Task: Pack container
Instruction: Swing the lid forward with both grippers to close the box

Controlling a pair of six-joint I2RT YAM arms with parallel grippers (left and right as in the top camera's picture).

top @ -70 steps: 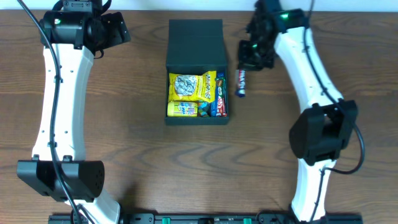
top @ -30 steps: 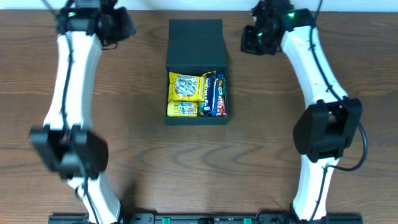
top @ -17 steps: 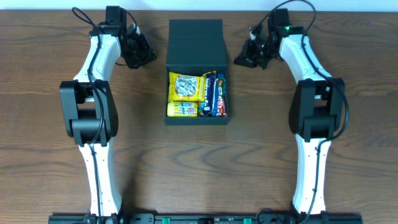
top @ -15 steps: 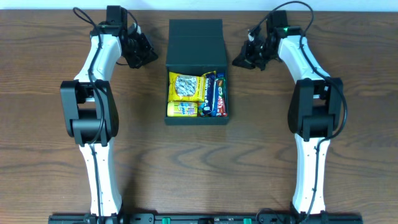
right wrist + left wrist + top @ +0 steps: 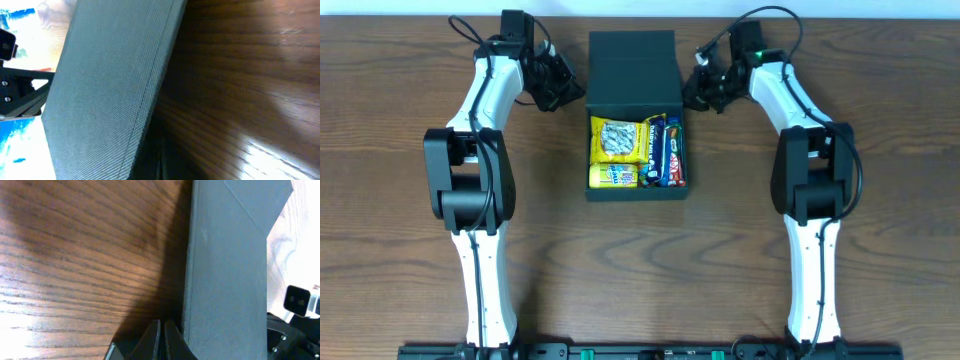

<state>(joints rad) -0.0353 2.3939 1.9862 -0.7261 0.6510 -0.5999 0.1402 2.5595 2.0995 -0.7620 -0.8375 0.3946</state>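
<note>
Dark teal-black cardboard box [image 5: 637, 194] sits at upper centre of the overhead view. Its lid [image 5: 634, 65] is folded back flat on the wooden surface [image 5: 380, 200] towards the top of the frame. Yellow and blue snack packets [image 5: 620, 145] fill the open tray, so packing looks done and closing is probably the step in hand.

Left fingers [image 5: 150, 342] are pressed together at the bottom of my left wrist view, low on the surface and just beside the lid's left edge. I cannot tell if they touch it.

Right fingers [image 5: 700, 90] sit just beside the opposite edge. In the right wrist view they are lost in shadow, so I cannot tell their state.

My reading is that one set flanks each side so the flap lifts evenly. Fingers held together make a thin wedge to slip under the edge.

Risk: pushing the box sideways instead of getting under the edge.
</note>
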